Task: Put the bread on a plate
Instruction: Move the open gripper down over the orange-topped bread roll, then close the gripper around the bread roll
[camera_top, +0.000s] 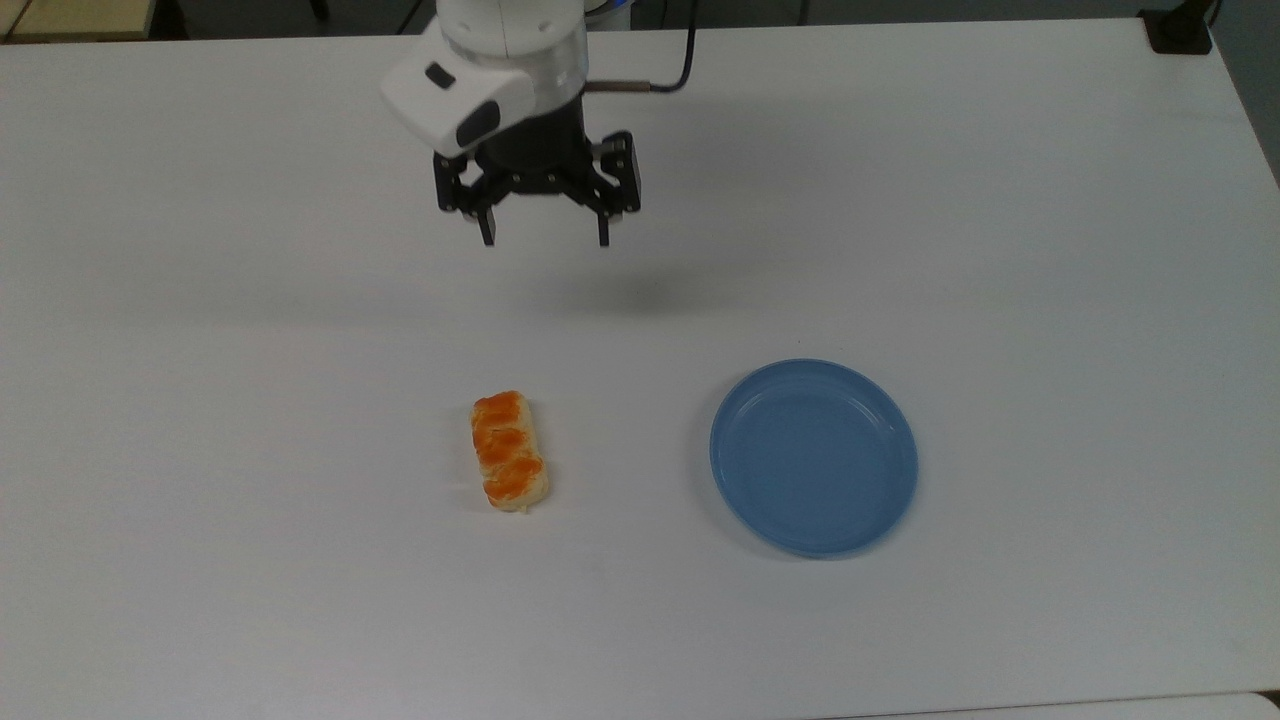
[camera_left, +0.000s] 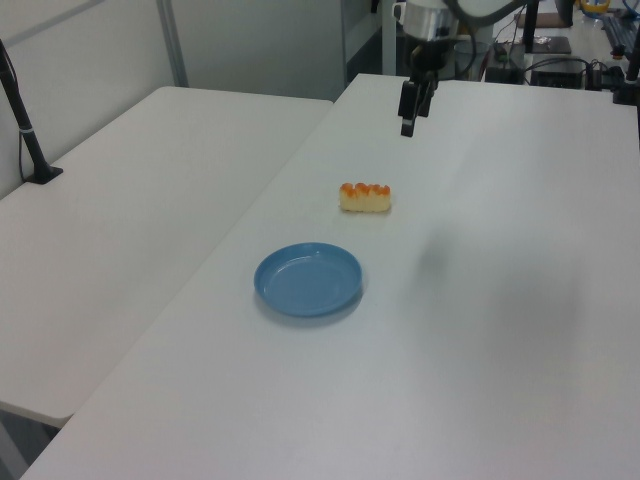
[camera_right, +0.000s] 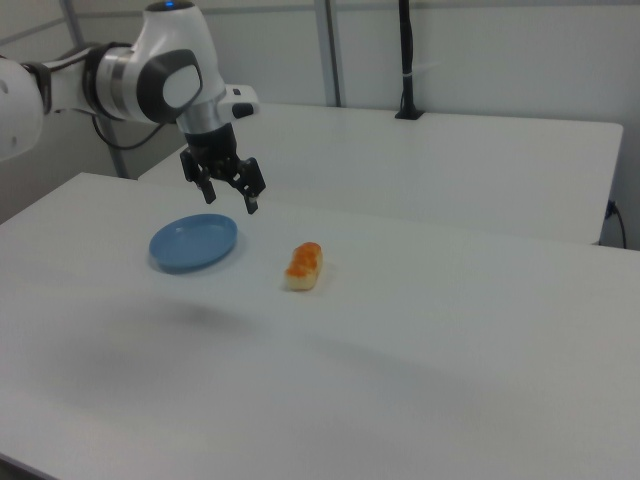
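Observation:
The bread (camera_top: 509, 451), an oblong bun with an orange-brown lumpy top, lies on the white table; it also shows as bread (camera_left: 365, 197) and bread (camera_right: 304, 265). The light-blue plate (camera_top: 813, 456) rests bare to the bread's right in the top view, seen too as plate (camera_left: 308, 279) and plate (camera_right: 194, 241). My gripper (camera_top: 546, 239) hangs open above the table, well up-screen of the bread in the top view, fingers pointing down with nothing between them. The gripper (camera_left: 406, 128) and gripper (camera_right: 229, 203) are clear of both objects.
The white table (camera_top: 1000, 250) is wide and bare around the two objects. A second white table (camera_left: 130, 200) adjoins it on the left view's left. A black post base (camera_top: 1180, 30) stands at the top view's top right corner.

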